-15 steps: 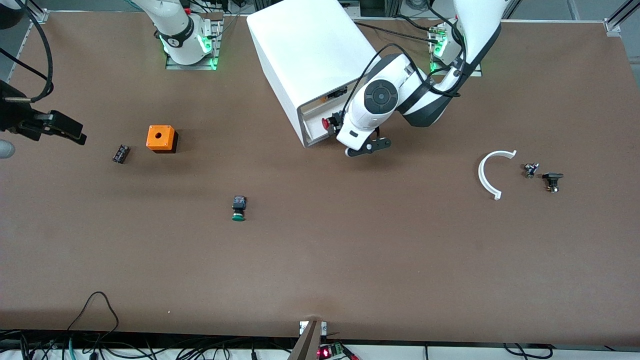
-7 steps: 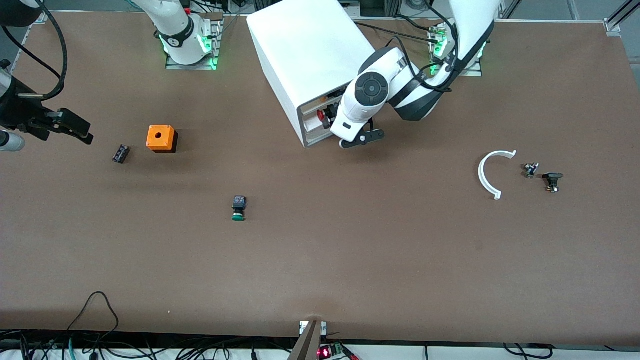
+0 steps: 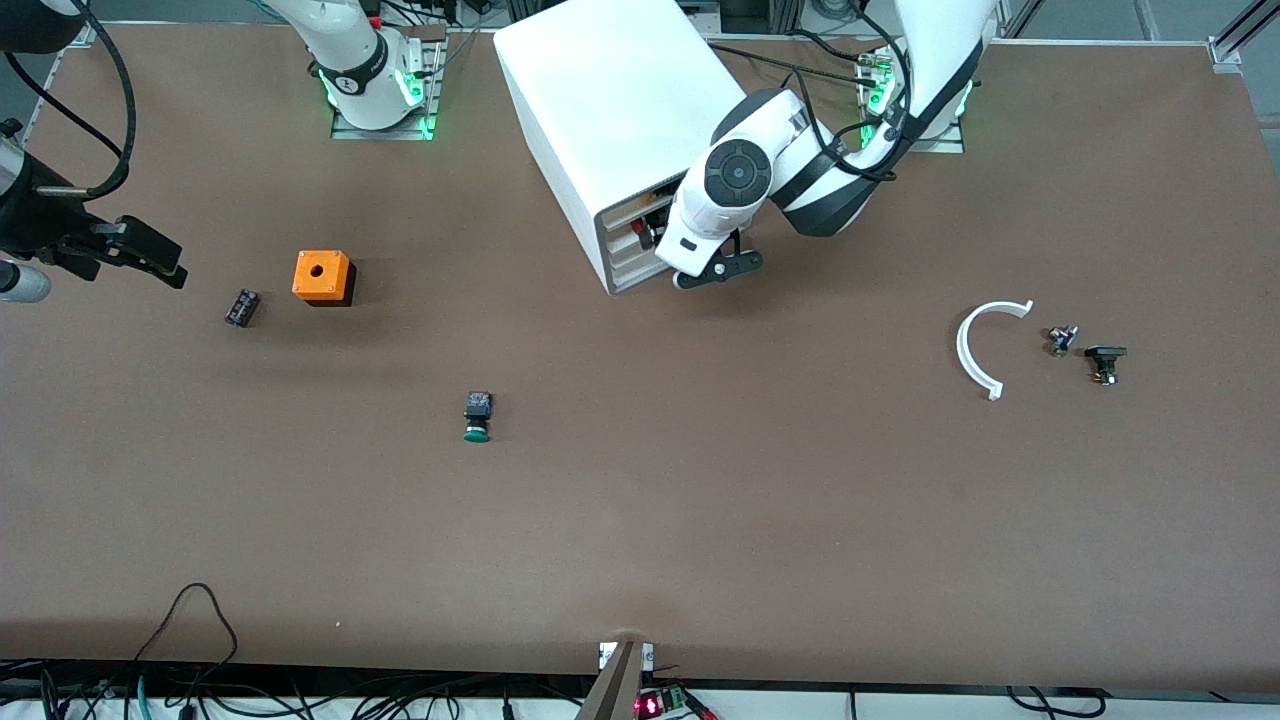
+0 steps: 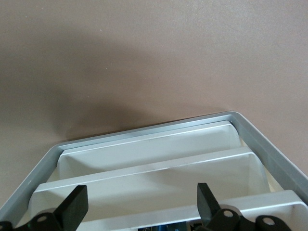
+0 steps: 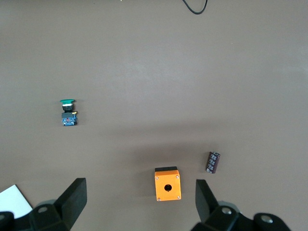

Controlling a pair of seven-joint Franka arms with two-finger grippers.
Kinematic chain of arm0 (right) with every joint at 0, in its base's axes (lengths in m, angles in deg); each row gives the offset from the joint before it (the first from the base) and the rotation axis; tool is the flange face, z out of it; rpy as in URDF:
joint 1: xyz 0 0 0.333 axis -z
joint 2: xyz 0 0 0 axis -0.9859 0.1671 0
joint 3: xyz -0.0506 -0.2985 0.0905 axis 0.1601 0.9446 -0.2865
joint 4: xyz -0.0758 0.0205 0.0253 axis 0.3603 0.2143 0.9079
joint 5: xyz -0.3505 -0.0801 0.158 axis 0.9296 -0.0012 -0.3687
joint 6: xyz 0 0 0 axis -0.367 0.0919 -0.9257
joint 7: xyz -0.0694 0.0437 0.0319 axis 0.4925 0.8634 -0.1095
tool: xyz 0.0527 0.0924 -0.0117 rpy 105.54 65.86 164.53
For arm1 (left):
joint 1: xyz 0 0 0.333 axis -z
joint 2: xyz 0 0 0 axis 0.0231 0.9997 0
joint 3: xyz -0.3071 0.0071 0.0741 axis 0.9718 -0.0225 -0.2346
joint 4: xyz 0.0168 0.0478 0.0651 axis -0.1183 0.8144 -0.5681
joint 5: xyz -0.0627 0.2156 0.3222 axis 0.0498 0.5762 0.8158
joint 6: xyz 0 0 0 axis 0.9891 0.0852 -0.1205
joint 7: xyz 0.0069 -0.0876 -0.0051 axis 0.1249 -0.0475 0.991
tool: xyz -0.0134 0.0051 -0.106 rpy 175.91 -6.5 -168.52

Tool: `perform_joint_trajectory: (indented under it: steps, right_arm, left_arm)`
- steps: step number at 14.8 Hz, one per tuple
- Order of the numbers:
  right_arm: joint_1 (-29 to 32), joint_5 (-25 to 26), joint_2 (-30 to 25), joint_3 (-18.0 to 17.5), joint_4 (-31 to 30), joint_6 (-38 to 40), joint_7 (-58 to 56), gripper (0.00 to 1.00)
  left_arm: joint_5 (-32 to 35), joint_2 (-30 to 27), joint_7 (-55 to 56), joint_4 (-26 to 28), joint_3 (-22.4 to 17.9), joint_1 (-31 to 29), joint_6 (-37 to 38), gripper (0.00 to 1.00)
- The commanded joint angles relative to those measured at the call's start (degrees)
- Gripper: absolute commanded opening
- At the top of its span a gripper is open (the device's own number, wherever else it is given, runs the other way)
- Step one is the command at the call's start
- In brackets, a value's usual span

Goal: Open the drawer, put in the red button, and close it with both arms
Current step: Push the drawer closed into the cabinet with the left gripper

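Observation:
The white cabinet (image 3: pixel 620 110) stands between the arms' bases, its front toward the front camera. Its second drawer (image 3: pixel 632 238) from the top stands only slightly out, and the red button (image 3: pixel 647 232) lies in it, just showing beside the left arm's wrist (image 3: pixel 735 175). My left gripper (image 4: pixel 140 195) is open at the drawer fronts, its fingers (image 4: pixel 77 207) astride that drawer's front lip (image 4: pixel 240 204); the button's blue body (image 4: pixel 168 225) peeks out under it. My right gripper (image 3: pixel 160 262) hangs open and empty over the right arm's end of the table.
An orange box (image 3: pixel 322 277), a small capacitor (image 3: pixel 241 307) and a green-capped button (image 3: pixel 477 417) lie on the table. A white curved piece (image 3: pixel 980 345) and two small black parts (image 3: pixel 1085 350) lie toward the left arm's end.
The left hand has moved in toward the cabinet, and the drawer with the red button has slid most of the way in. The right gripper shifted slightly a second ago, then held.

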Motion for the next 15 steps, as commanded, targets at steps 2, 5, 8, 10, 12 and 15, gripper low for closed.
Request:
perform_joint_trajectory:
  steps: [2,5,8,10,12,15]
  right_arm:
    - [-0.2,1.2,-1.4,-0.2,-1.5,-0.4,0.3,1.00]
    - [-0.2,1.2,-1.2,-0.3,-1.5,-0.4,0.1,1.00]
    - [-0.6,1.2,-0.8,-0.6,-0.4,-0.4,0.0,1.00]
    - [-0.6,1.2,-0.5,-0.6,-0.1,-0.5,-0.1,1.00]
    - [-0.4,1.2,-0.5,-0.5,0.5,-0.4,-0.1,1.00]
    - [-0.4,1.3,-0.5,-0.5,0.7,-0.3,0.0,1.00]
  left_arm:
    - [-1.4,-1.9,0.3,1.8,0.8,-0.6,-0.1,1.00]
    - [-1.4,-1.9,0.3,1.8,0.8,-0.6,0.1,1.00]
    - [-1.3,-2.2,-0.8,0.9,0.8,-1.9,1.1,1.00]
    - [-1.2,-2.8,-1.1,-0.3,0.8,-3.1,1.5,1.00]
    - [-0.3,-2.9,-1.6,-1.7,0.9,-5.3,2.5,1.00]
    - [-0.2,-2.9,-8.1,-6.4,0.5,-8.3,8.0,1.00]
